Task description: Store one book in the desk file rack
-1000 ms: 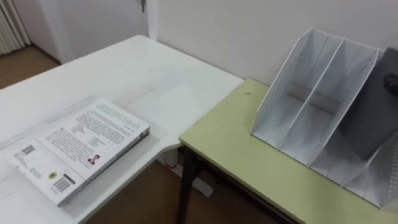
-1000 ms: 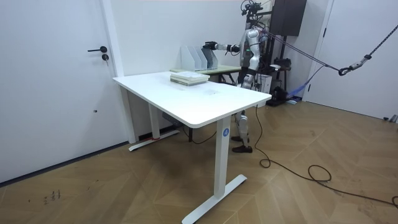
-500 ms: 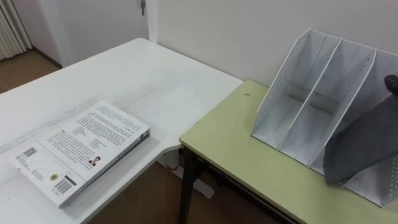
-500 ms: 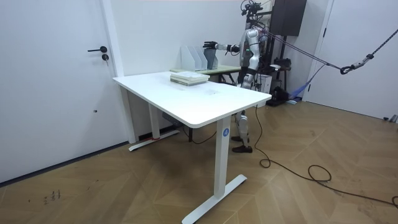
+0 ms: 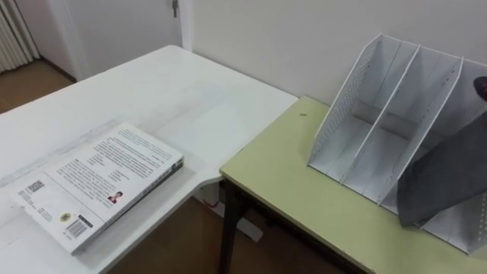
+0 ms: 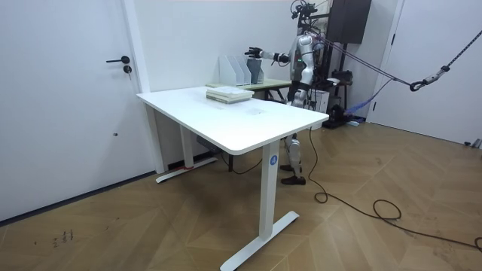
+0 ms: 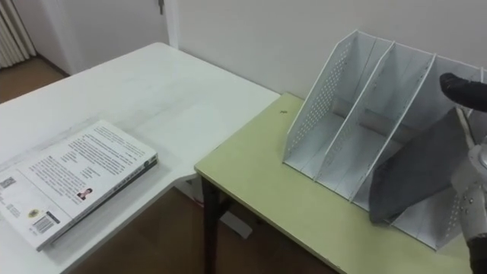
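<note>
The white file rack (image 5: 380,99) stands on the green desk (image 5: 289,175), its compartments open toward me. A grey book (image 5: 449,179) leans slanted in the rack's rightmost compartment, its lower corner down at the front. My right hand (image 7: 459,86) hovers just above the book's top edge, open, with a dark finger stretched out and clear of the cover. In the room view that hand (image 6: 254,53) is held out over the rack (image 6: 239,69). A second, white-covered book (image 5: 99,183) lies flat on the white table (image 5: 167,84) to my left.
The white table meets the green desk at a corner, with a gap of floor below. A wall runs close behind the rack, and a door stands at the far left. I stand behind the green desk, facing the rack.
My right hand has opened and let go of the grey book, then lifted a little. The book has tipped from nearly upright to leaning inside the right compartment.
</note>
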